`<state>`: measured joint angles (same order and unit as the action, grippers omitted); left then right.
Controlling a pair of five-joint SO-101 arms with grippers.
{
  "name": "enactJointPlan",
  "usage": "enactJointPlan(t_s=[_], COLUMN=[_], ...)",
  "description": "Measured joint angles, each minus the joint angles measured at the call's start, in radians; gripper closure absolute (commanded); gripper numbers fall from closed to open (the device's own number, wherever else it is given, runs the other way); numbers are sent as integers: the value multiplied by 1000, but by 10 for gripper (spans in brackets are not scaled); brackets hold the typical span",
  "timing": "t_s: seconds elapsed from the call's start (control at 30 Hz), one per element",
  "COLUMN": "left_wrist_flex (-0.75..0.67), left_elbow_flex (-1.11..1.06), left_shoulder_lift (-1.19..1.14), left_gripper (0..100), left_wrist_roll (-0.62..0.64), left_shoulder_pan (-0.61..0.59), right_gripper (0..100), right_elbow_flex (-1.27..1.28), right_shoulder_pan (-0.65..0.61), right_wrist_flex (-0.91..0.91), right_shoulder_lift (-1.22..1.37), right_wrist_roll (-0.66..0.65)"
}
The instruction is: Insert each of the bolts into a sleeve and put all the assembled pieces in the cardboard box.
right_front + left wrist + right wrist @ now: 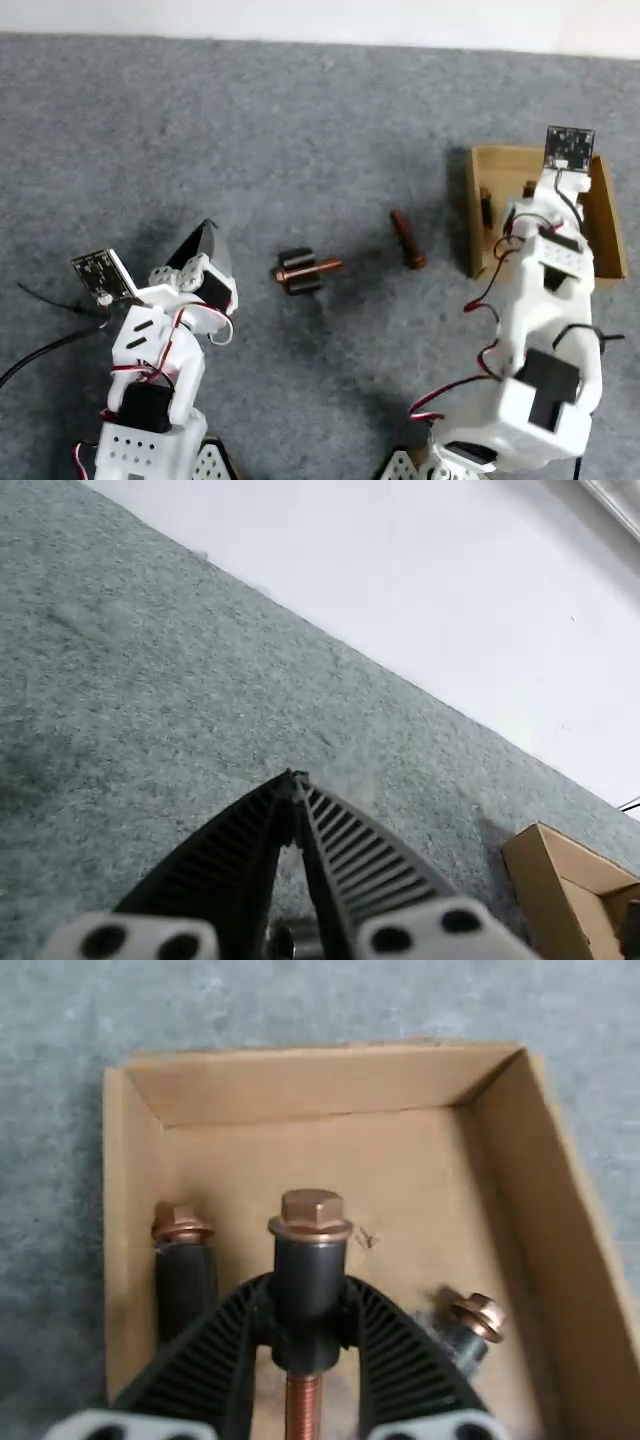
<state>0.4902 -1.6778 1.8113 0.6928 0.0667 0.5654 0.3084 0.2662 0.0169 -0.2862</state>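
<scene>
My right gripper [308,1308] is shut on an assembled piece [310,1260], a black sleeve with a copper bolt through it, held over the cardboard box [300,1085]. Two more assembled pieces [183,1265] [468,1325] lie inside the box. On the mat in the high view, a copper bolt [303,270] lies between two black sleeves in the middle. A single reddish bolt [407,239] lies closer to the box [470,215]. My left gripper [208,235] [294,780] is shut with nothing in it, left of the two sleeves.
Grey carpet-like mat [300,130] covers the table, with a white wall at its far edge. The right arm's body [545,300] stretches over the box's near side. The box corner [565,875] appears at the lower right in the left wrist view.
</scene>
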Motion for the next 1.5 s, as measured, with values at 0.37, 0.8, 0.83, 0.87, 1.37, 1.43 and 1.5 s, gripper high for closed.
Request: enactJointPlan(t_s=[0.37,0.8,0.83,0.87,1.37,1.43,1.5], left_wrist_flex=[0,0,0,0,-46,-46,-46], left_elbow_flex=[0,0,0,0,0,0,0], left_shoulder_lift=[0,0,0,0,0,0,0], left_gripper=[990,993,993,993,989,989,989], left_wrist_roll=[0,0,0,0,97,100,100], left_shoulder_pan=[0,-138,-143,-146,-267,-267,-267], right_gripper=[807,807,807,807,807,807,807], right_elbow_flex=[-29,235,270,304,270,199,129], right_shoulder_pan=[-17,-486,-535,-585,-991,-991,-991], right_wrist_flex=[14,336,336,336,336,336,336], right_shoulder_lift=[15,-483,-514,-540,-341,-252,-167], right_wrist_roll=[0,0,0,0,-75,-84,-89])
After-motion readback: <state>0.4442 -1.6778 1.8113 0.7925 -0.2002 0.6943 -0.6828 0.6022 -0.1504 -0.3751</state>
